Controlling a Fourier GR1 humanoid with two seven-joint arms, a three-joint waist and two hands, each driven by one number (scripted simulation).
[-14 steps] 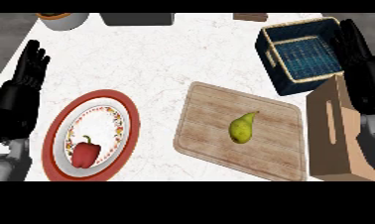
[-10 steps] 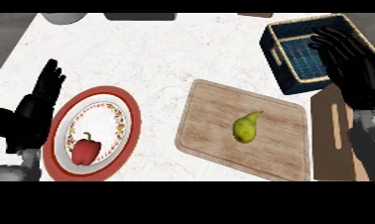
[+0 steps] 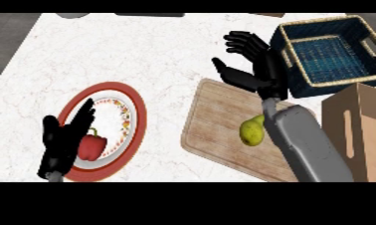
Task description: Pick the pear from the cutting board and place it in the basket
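One pear (image 3: 249, 132) lies on the wooden cutting board (image 3: 213, 119), near the board's middle, and it is the only thing we see there. It is yellow-green, plump at the lower end and narrowing to a neck that points up and to the right. Its skin is a shade darker along the left flank. The right forearm (image 3: 305, 144) crosses just beside it and hides its right edge, so we cannot tell whether the two touch. The right hand (image 3: 260, 67) is past the pear, over the board's upper right corner and the white marbled bench (image 3: 147, 55). Its fingers are spread apart and straight, its thumb stands out toward the left, and it holds nothing. Just to its right sits the basket (image 3: 297, 77), dark blue inside and out with a pale woven rim, and the hand comes close to its near wall. A brown box (image 3: 356, 129) with a slot in its face stands below the basket at the right edge. Well apart on the left, a white plate (image 3: 136, 114) with a red border and a band of small coloured marks, too fine for us to read, carries a red bell pepper (image 3: 94, 148). The left hand (image 3: 62, 142) shows over the plate's left part with straight fingers pointing up, gripping nothing. Whether it touches the plate we cannot tell.
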